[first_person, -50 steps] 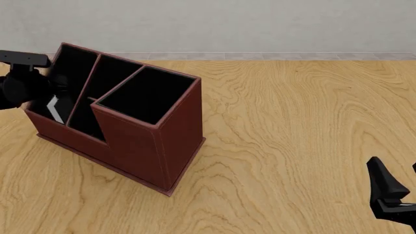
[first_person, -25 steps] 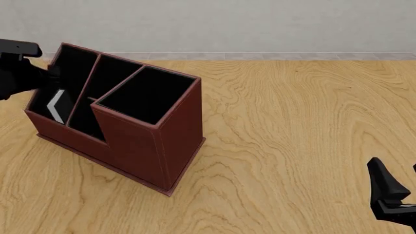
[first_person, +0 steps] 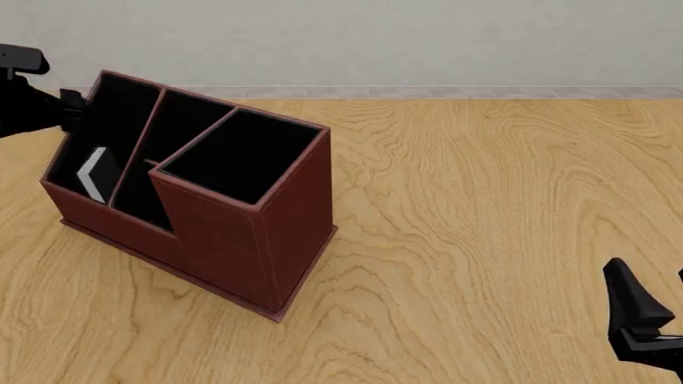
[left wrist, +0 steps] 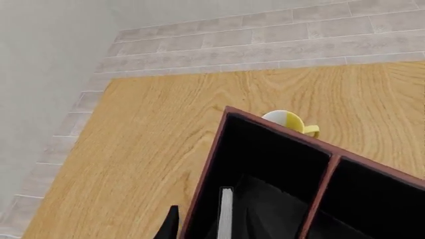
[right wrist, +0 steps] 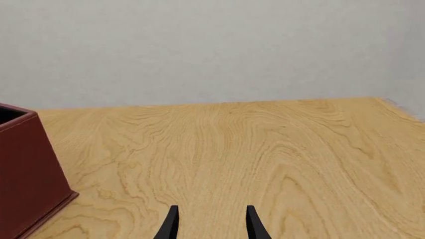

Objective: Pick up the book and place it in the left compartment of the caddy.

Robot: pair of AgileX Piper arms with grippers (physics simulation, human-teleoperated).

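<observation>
Sitting tilted inside the caddy's (first_person: 229, 232) left compartment, the book (first_person: 94, 174), your left gripper (left wrist: 209, 226) above that corner, fingers spread and empty, yellow-white cup (left wrist: 290, 122) behind the caddy, right gripper (right wrist: 211, 224) low over bare bench (first_person: 481, 208), fingers spread.

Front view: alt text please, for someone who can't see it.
A reddish-brown caddy stands angled on a wooden table, with the book leaning inside its left compartment. The left gripper hangs beside the caddy's far left corner; the right gripper sits at the frame's lower right.
</observation>
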